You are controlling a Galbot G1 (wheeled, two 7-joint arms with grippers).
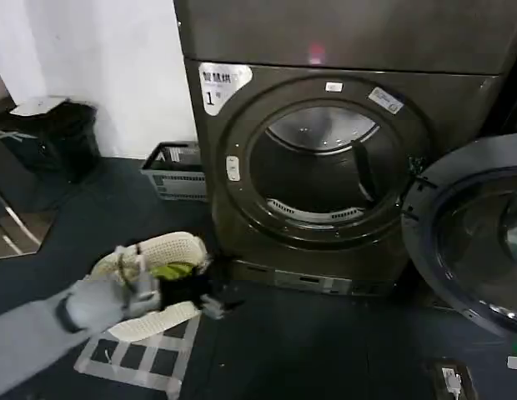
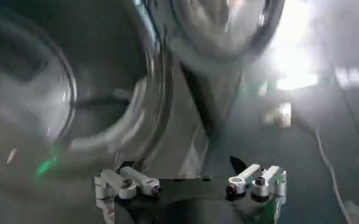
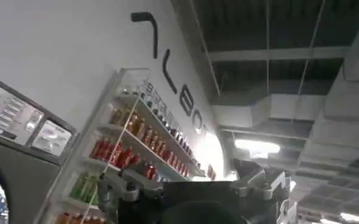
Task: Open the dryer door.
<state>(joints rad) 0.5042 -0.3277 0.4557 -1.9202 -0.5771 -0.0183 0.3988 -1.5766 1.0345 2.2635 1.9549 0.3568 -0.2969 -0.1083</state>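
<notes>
The dryer door [image 1: 463,242] stands swung wide open at the right of the dark machine [image 1: 242,225] marked "1". Its chrome rim and dark glass face me, and its hinge [image 1: 415,179] sits at the right of the round drum opening [image 1: 321,167]. My left gripper [image 1: 215,287] hangs low in front of the machine's lower left corner, clear of the door, by a white laundry basket. In the left wrist view the left gripper [image 2: 194,185] is open with nothing between its fingers, and the opening's ring [image 2: 149,109] lies blurred ahead. My right gripper [image 3: 191,185] is open and points up toward the ceiling.
A grey basket [image 1: 175,171] sits on the floor left of the machine, and a black bin [image 1: 58,137] stands further left. A checkered mat [image 1: 150,358] lies under my left arm. The right wrist view shows a bottle shelf [image 3: 124,152] and a machine's control panel [image 3: 21,122].
</notes>
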